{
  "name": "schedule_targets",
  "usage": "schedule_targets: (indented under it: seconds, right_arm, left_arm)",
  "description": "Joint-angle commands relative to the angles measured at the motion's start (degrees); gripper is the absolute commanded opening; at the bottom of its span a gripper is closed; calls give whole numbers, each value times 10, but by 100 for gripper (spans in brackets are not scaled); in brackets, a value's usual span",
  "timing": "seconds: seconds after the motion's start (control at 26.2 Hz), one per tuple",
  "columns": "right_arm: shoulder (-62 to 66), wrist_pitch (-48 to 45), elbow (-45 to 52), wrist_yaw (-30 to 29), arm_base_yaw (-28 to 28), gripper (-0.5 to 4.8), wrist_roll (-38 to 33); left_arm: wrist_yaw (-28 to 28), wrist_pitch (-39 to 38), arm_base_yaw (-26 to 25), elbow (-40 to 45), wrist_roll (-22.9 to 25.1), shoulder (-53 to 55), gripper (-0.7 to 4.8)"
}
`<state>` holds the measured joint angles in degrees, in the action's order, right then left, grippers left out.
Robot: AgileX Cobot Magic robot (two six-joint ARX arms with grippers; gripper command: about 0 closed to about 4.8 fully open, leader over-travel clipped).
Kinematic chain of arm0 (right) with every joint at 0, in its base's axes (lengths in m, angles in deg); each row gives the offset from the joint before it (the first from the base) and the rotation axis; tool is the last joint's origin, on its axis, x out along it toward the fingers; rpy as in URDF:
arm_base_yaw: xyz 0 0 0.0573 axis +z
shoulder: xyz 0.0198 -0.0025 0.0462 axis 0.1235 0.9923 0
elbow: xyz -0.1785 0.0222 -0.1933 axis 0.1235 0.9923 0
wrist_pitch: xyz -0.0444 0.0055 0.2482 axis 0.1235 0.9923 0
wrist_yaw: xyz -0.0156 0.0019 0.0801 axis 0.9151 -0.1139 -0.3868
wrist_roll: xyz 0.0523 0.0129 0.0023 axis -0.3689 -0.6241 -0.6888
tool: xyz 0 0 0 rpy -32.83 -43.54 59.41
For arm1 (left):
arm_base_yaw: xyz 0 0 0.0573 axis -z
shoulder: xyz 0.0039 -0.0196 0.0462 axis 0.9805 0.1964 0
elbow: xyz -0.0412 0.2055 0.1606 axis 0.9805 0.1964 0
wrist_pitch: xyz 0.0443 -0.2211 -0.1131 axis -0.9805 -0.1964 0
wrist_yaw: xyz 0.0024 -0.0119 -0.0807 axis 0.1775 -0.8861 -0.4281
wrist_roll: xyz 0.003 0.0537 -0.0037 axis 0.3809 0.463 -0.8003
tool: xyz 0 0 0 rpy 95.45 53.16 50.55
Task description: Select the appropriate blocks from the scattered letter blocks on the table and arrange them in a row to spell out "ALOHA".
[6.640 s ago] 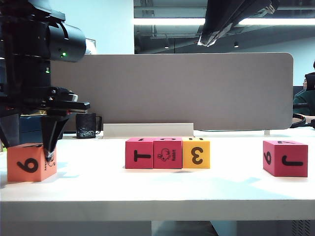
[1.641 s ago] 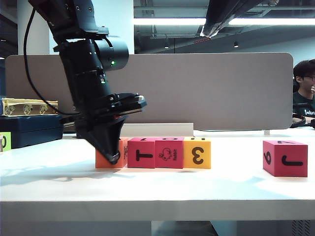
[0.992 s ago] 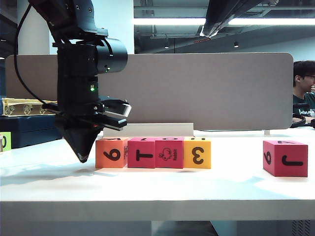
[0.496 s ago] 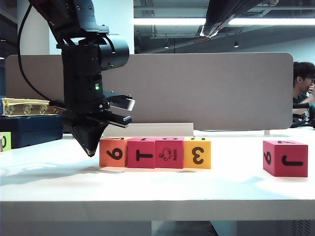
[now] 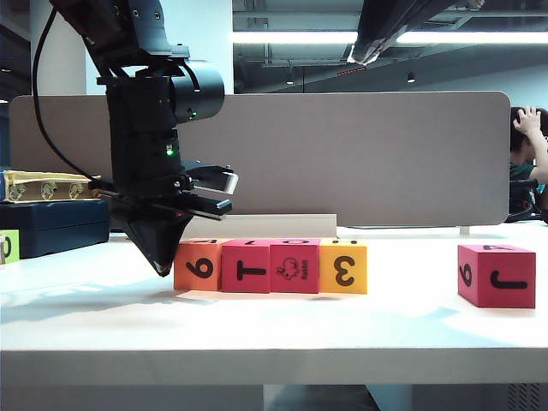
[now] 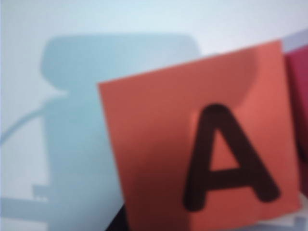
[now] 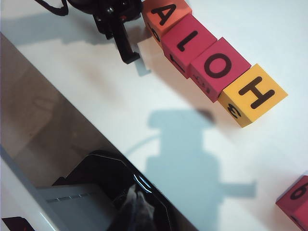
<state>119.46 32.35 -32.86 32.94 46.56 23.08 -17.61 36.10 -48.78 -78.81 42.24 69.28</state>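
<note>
Four letter blocks stand touching in a row on the table (image 5: 282,338): orange (image 5: 201,268), crimson-pink (image 5: 247,267), crimson-pink (image 5: 294,267) and yellow (image 5: 343,267). From above their tops read A (image 7: 166,13), L (image 7: 188,39), O (image 7: 219,65), H (image 7: 254,92). A third crimson-pink block (image 5: 497,276) sits apart on the right. My left gripper (image 5: 163,264) is shut, pointing down at the orange block's (image 6: 202,154) outer side; whether it touches is unclear. My right gripper (image 7: 137,208) hangs shut and empty high above the table's front edge (image 5: 355,58).
A grey divider panel (image 5: 360,158) closes off the back of the table. Beyond the left end are a dark blue case (image 5: 51,229) with a yellowish box (image 5: 43,185) on it and a small lime-green block (image 5: 7,247). A person (image 5: 533,145) sits behind at the right.
My left gripper moved right and slid the orange block against the crimson-pink one, closing the wide gap. The right arm stayed still.
</note>
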Motion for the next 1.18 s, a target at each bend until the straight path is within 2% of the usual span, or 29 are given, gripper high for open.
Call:
schedule_targets:
  seconds: [0.04,0.34,0.46,0.8,0.88,0.95,1.03,1.18]
  right_arm:
    - [-2,-12,-2,1,0,-6,-1]
    - [-2,-13,-2,2,0,-6,-1]
    - [-2,-12,-2,3,0,-6,-1]
    - [-2,-12,-2,3,0,-6,-1]
    - [-2,-12,-2,3,0,-6,-1]
    - [-2,-12,-2,3,0,-6,-1]
    - [-2,-12,-2,3,0,-6,-1]
    - [-2,-12,-2,3,0,-6,-1]
  left_arm:
    - [-13,-2,-1,-2,5,-2,-6]
    - [-14,-2,-1,-2,5,-2,-6]
    - [-39,-2,-1,-2,5,-2,-6]
    - [-51,-22,-1,-3,5,-3,-5]
    - [-42,-57,-1,-3,11,-5,-6]
    - [27,-64,-1,-3,11,-7,-6]
    - [66,-57,-1,-3,12,-9,-6]
    - [73,-30,-1,-4,22,-10,-6]
